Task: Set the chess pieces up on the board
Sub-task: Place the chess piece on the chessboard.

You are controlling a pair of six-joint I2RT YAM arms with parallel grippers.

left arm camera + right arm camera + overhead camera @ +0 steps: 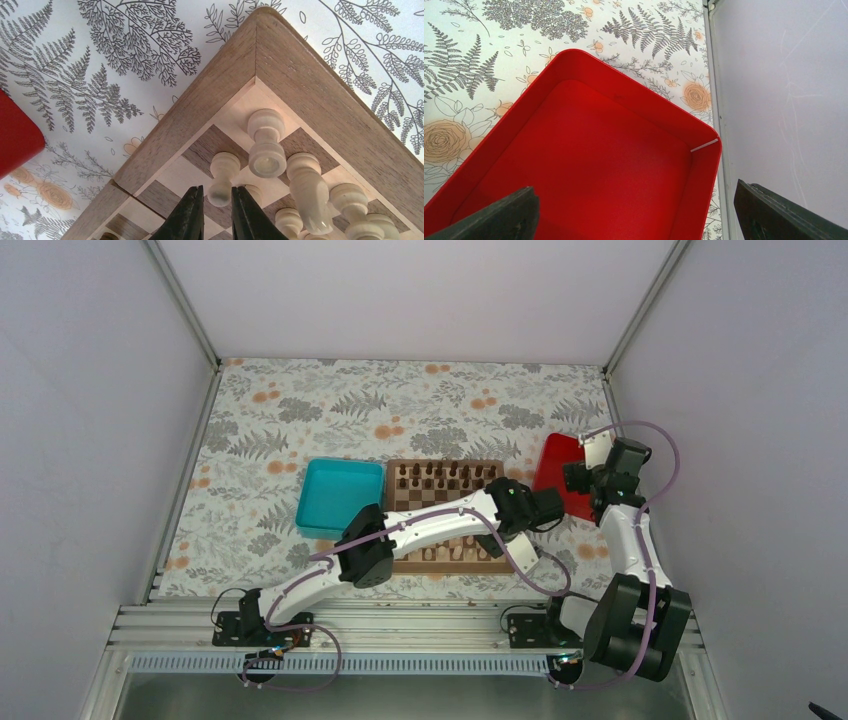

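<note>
Floral table | tray, box flank board — left arm across

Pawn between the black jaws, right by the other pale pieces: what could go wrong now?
The pawn sits at the tips of the left gripper's jaws; I cannot tell if it is gripped, so a sideways move might tip it. The corner piece and the tall piece beside it stand close by; widening jaws could knock them. This is the board's corner, so a toppled piece could roll onto the table.
</note>
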